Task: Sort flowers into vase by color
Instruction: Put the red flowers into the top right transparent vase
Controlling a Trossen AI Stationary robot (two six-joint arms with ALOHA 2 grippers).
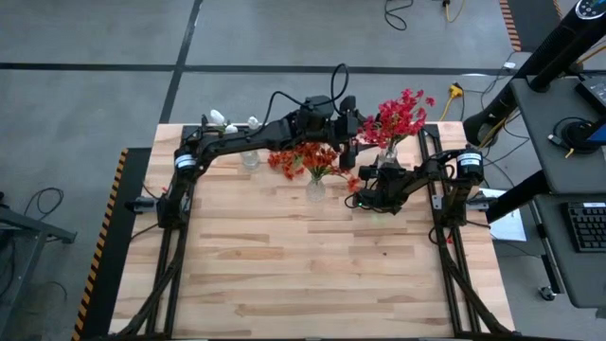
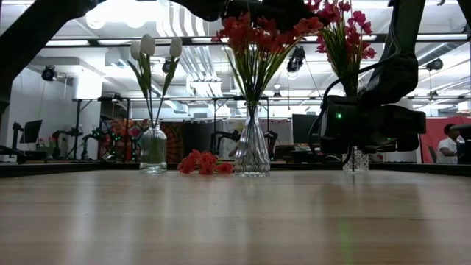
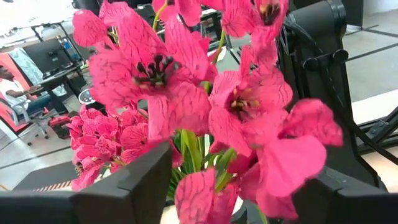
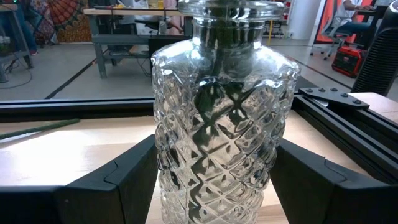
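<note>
Three glass vases stand in a row at the far side. The left vase (image 2: 153, 149) holds white blooms (image 2: 147, 46). The middle vase (image 2: 252, 151) holds orange flowers (image 1: 317, 156). The right one, a cut-glass vase (image 4: 214, 124), holds crimson flowers (image 1: 402, 114), and my right gripper (image 4: 214, 171) is shut on it. My left gripper (image 3: 239, 183) is raised and level among the crimson blooms (image 3: 161, 81). It is open, with a finger on either side of the spray. A loose orange bloom (image 2: 200, 162) lies on the table between the left and middle vases. My left gripper has crimson blooms and green stems (image 3: 193, 146) between its open fingers; whether a finger touches them cannot be told. My right gripper holds the cut-glass vase's body between its two fingers (image 4: 134, 177), one on each side wall (image 4: 163, 162), coming at it level. The vase stands upright with its base on the table.
A green stem (image 4: 37, 127) lies flat on the wood beside the held vase. The black frame rail (image 4: 348, 124) runs along the table's right side. The near half of the wooden table (image 1: 303, 275) is bare. A person sits in the room beyond (image 3: 12, 87).
</note>
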